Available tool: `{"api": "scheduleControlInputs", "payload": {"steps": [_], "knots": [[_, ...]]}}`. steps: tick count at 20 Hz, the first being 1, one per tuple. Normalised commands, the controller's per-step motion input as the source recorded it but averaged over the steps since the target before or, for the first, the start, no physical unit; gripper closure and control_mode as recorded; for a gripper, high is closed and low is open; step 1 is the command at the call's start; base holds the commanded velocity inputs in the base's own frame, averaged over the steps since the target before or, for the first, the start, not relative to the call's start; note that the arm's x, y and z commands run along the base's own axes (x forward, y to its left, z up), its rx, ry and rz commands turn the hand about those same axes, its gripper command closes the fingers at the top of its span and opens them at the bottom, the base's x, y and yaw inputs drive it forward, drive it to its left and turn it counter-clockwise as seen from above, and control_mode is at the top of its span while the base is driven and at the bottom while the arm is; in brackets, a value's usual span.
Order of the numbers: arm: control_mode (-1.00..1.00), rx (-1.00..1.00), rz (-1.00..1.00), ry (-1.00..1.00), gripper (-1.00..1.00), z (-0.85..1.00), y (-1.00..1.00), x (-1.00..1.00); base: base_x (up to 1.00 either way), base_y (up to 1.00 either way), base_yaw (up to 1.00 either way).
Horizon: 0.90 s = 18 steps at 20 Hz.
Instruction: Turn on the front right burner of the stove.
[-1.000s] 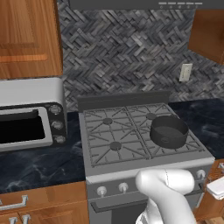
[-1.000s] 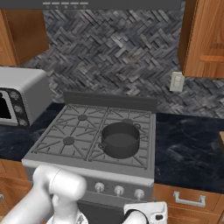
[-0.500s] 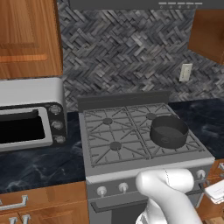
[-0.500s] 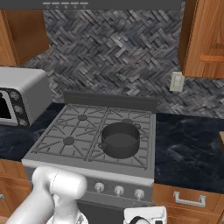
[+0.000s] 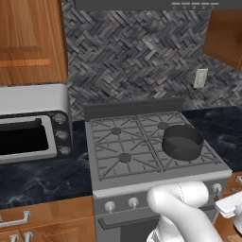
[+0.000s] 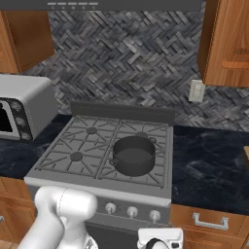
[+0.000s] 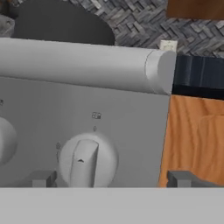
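The silver-grey stove (image 5: 124, 176) (image 6: 65, 174) stands between dark counters. A dark round pot (image 5: 182, 141) (image 6: 133, 155) sits on its front right grate and hides the front right burner. In the hand view I face the stove's front panel (image 7: 52, 118) close up. A white knob (image 7: 87, 160) with an upright grip lies between and beyond my fingertips (image 7: 43, 178). My gripper (image 7: 112, 179) is open, its tips wide apart and clear of the knob. My white hand (image 6: 160, 238) (image 5: 230, 205) hangs low before the stove's right end, under the rightmost knob (image 6: 154, 215).
A silver toaster oven (image 5: 33, 125) stands on the counter left of the stove. A second knob (image 7: 4, 141) shows at the hand view's left edge. A wooden cabinet front (image 7: 194, 140) adjoins the panel on the right, with dark countertop (image 6: 209, 165) above it.
My hand has sunk slightly in front of the stove's right end. The pot and stove are unmoved.
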Motion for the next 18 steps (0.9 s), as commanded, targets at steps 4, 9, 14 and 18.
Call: {"api": "scheduleControlInputs", "payload": {"steps": [4,9,14,18], "knots": [[-1.00,0.08,0.00,0.00,-1.00,-0.27,0.00,0.32,0.00,0.00,0.00],[-1.00,0.06,0.00,0.00,-1.00,-0.30,0.00,0.25,0.00,0.00,0.00],[-1.00,0.05,0.00,0.00,-1.00,-0.27,0.00,0.17,0.00,0.00,0.00],[-1.00,0.06,0.00,-0.03,-1.00,-0.10,0.00,0.05,0.00,0.00,0.00]]}}
